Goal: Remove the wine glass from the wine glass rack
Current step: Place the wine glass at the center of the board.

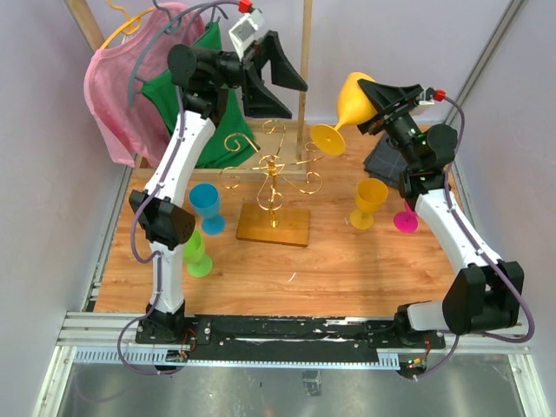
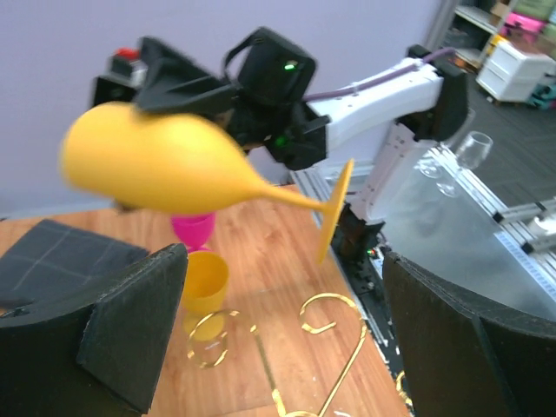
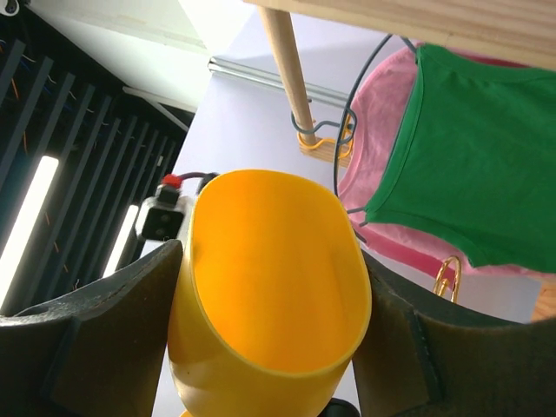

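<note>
Right tool (image 1: 375, 102) pinches the glass (image 3: 269, 287) sideways by its bowl, left tool (image 2: 300, 347) hangs wide open, so that smooth bowl might squirt out.

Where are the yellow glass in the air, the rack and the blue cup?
yellow glass (image 1: 352, 102): top view, on its bowl.
rack (image 1: 291, 228): top view, on its wood base.
blue cup (image 1: 207, 204): top view, on its bowl.

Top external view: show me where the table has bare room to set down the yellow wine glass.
Widest bare wood: the near strip in front of the rack base, between the green glass and the right arm. Narrower: between rack base and yellow cup. Crowded: blue glass left; pink glass, dark cloth right.
</note>
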{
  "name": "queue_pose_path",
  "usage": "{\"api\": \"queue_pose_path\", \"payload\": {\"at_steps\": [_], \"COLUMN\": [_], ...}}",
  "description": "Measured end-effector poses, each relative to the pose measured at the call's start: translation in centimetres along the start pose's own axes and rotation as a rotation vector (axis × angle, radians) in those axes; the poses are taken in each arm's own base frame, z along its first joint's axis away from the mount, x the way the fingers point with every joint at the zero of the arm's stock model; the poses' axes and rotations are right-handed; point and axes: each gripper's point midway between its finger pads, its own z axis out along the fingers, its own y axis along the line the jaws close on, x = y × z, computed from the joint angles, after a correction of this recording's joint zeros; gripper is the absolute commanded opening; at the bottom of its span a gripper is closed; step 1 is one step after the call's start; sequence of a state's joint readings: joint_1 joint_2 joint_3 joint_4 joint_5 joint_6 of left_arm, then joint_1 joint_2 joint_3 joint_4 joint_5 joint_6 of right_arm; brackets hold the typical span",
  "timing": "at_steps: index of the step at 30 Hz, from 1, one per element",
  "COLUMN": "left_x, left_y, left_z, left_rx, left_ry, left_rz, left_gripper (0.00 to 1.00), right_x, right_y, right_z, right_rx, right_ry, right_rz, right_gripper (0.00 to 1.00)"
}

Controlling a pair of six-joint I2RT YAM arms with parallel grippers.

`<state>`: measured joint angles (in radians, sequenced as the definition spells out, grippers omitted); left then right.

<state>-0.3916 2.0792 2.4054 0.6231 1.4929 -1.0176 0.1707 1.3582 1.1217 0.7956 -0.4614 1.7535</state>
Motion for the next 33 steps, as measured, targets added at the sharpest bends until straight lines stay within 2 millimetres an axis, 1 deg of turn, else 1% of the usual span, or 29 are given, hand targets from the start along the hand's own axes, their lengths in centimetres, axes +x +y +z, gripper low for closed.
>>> {"api": "queue_pose_path", "payload": {"at_steps": [3, 5, 8, 11, 13, 16, 19, 22, 24, 30, 33], "left_x": [-0.3, -0.3, -0.4, -0.9, -1.1, -1.4, -2.0, -3.0, -3.8, -5.6, -6.4], "left_y": [2.2, 3.3, 4.2, 4.6, 4.8, 5.0, 5.0, 4.9, 4.7, 3.9, 3.9], "left_z": [-2.7, -4.5, -6.3, -7.5, -8.3, -9.2, -10.4, -11.7, -12.7, -15.2, -16.0], "left_rx": [-0.076, -0.122, -0.171, -0.207, -0.226, -0.250, -0.284, -0.325, -0.358, -0.460, -0.530], "left_ry": [-0.024, -0.039, -0.058, -0.075, -0.083, -0.091, -0.103, -0.121, -0.133, -0.169, -0.180], "left_rz": [-0.012, -0.031, -0.047, -0.042, -0.038, -0.030, -0.006, 0.035, 0.068, 0.141, 0.172], "left_gripper": [0.99, 0.99, 0.99, 0.99, 0.99, 0.99, 0.99, 0.99, 0.99, 0.99, 0.99], "right_x": [-1.1, -2.2, -4.5, -7.0, -8.7, -10.0, -10.0, -8.9, -8.4, -8.1, -7.7], "right_y": [0.5, 0.9, 1.5, 2.3, 3.0, 4.2, 5.0, 4.8, 4.1, 1.1, 0.3], "right_z": [-0.5, -1.1, -2.7, -4.6, -6.5, -9.3, -11.5, -12.5, -13.1, -15.0, -15.8], "right_rx": [0.001, 0.004, 0.034, 0.084, 0.137, 0.212, 0.289, 0.349, 0.392, 0.526, 0.569], "right_ry": [-0.022, -0.040, -0.081, -0.130, -0.174, -0.219, -0.234, -0.206, -0.186, -0.144, -0.129], "right_rz": [-0.021, -0.044, -0.097, -0.175, -0.250, -0.362, -0.471, -0.548, -0.573, -0.602, -0.624], "right_gripper": [0.67, 0.67, 0.67, 0.66, 0.66, 0.66, 0.66, 0.65, 0.65, 0.66, 0.66]}}
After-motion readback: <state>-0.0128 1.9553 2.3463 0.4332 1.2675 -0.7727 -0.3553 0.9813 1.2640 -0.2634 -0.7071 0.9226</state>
